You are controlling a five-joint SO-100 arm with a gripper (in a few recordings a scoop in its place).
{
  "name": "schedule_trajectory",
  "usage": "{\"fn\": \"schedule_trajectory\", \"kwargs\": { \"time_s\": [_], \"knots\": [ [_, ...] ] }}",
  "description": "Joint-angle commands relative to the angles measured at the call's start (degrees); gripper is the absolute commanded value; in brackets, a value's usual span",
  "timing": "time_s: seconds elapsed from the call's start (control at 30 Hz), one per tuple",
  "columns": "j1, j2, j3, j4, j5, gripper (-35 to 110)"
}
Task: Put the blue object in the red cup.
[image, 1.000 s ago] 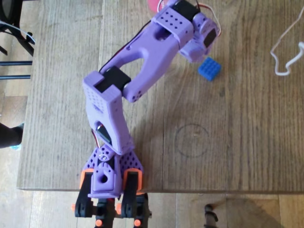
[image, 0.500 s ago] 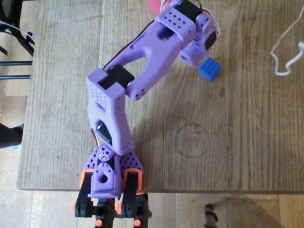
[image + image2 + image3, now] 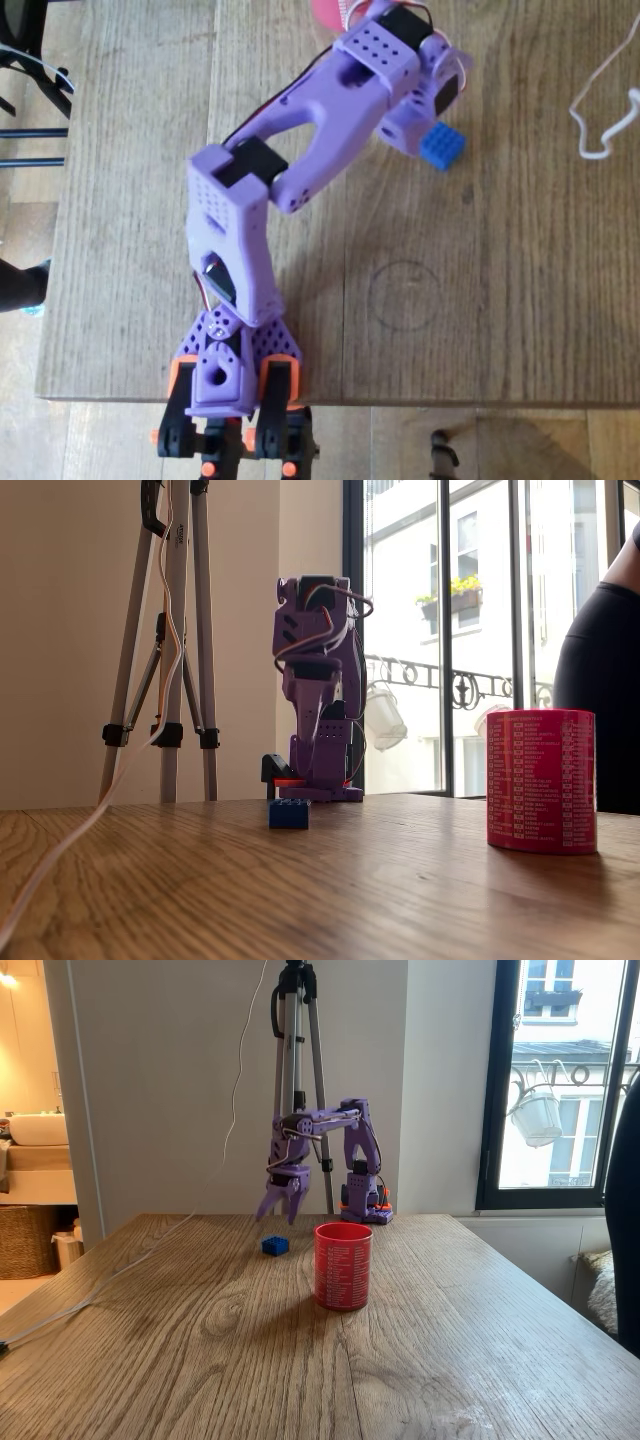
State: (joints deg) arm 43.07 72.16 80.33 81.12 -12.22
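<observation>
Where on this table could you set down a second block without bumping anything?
Free: the wide wood in front of the red cup toward the near edge of the table, and the stretch right of the cup. Crowded: around the blue block, where the open gripper hovers, and along the white cable at left.

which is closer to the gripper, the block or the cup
The blue block: it sits just below the open gripper, while the red cup stands farther off.
</observation>
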Motion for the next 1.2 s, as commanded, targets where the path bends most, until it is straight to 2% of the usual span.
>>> {"fn": "schedule_trajectory", "kwargs": {
  "time_s": [0.0, 0.37, 0.67, 0.73, 0.83, 1.17],
  "knots": [
    [-1.05, -1.85, -3.60, -1.76, 0.00, 49],
    [-0.44, -7.47, -5.71, -4.31, -1.32, 47],
    [1.41, -8.00, -7.12, -6.06, -4.31, 40],
    [1.58, -8.00, -7.38, -6.33, -5.89, 31],
    [1.49, -8.00, -7.65, -7.03, -8.88, 1],
    [2.11, -4.75, -7.56, -9.49, -7.82, 1]
  ]
}}
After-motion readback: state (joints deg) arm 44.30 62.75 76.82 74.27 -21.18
